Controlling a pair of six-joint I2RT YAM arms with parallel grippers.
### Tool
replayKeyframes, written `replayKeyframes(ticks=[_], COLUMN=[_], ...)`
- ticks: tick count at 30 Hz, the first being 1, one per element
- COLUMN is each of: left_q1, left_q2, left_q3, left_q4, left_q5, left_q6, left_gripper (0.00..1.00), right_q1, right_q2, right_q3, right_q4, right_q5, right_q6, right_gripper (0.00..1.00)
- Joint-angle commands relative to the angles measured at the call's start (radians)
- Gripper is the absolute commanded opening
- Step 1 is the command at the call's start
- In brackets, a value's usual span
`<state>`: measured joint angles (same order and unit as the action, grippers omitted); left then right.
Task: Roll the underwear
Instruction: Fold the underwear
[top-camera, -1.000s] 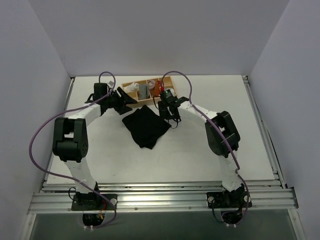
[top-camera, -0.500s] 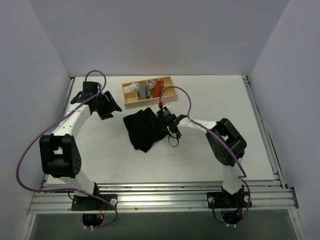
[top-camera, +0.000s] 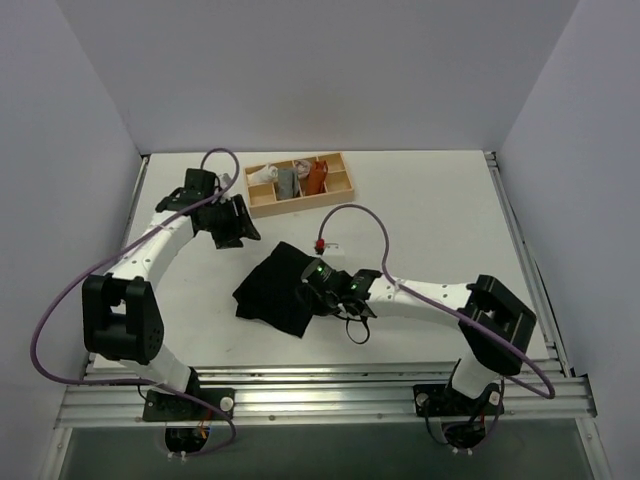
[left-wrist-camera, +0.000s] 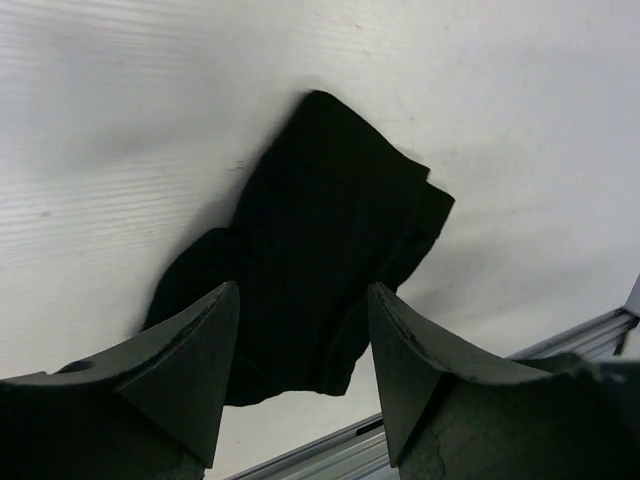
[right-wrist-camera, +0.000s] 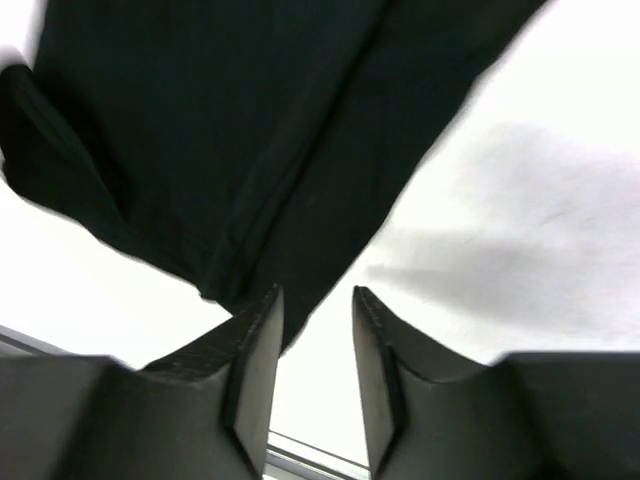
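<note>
This looks like a robot lab. The left arm (top-camera: 150, 243) and the right arm (top-camera: 430, 293) are robot arms bolted to metal rails (top-camera: 330, 395) at the edge of a white table (top-camera: 420, 210). Purple cables (top-camera: 352, 207) loop off them, and plain walls (top-camera: 300, 70) stand all around.

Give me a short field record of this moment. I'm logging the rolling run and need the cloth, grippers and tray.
underwear: black, spread loosely on the table, not rolled
left gripper: open, empty, off the cloth on its far-left side
right gripper: low at the underwear's right edge, jaws narrowly apart, table showing between them
wooden tray: at the far side, apart from the underwear
tray contents: white roll, grey roll, orange-brown roll
</note>
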<state>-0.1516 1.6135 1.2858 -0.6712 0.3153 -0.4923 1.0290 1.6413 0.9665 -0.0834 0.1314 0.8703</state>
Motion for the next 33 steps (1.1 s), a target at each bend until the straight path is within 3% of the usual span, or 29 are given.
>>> replayKeyframes(ticks=[1,5,13,27,33], left_q1=[-0.112,-0.209,-0.308,-0.404,-0.43], left_q2=[-0.035,0.002,0.155,0.325,0.361], left_q3=[-0.016,0.0,0.043,0.106,0.103], left_q4=[0.085,0.15,0.2,0.219,0.216], left_q5=[0.05,0.038,-0.005,-0.122,-0.16], left_q6=[0.043,0.031,0.0,-0.034,-0.042], left_gripper=[0.62,0.62,0.59,0.57,0.47], right_q1=[-0.07,-0.159,-0.282,-0.362,-0.372], right_q2=[-0.09,-0.12,-0.063,0.077,0.117], right_q3=[-0.018,-0.067,-0.1,-0.074,-0.061], right_q4=[-0.05,-0.003,0.155,0.275,0.301], right_q5=[0.056,0.039,-0.016,-0.065,-0.078], right_q6=[0.087,0.147,0.134,0.131,0.125], right_gripper=[0.32,0.36,0.28,0.25,0.24])
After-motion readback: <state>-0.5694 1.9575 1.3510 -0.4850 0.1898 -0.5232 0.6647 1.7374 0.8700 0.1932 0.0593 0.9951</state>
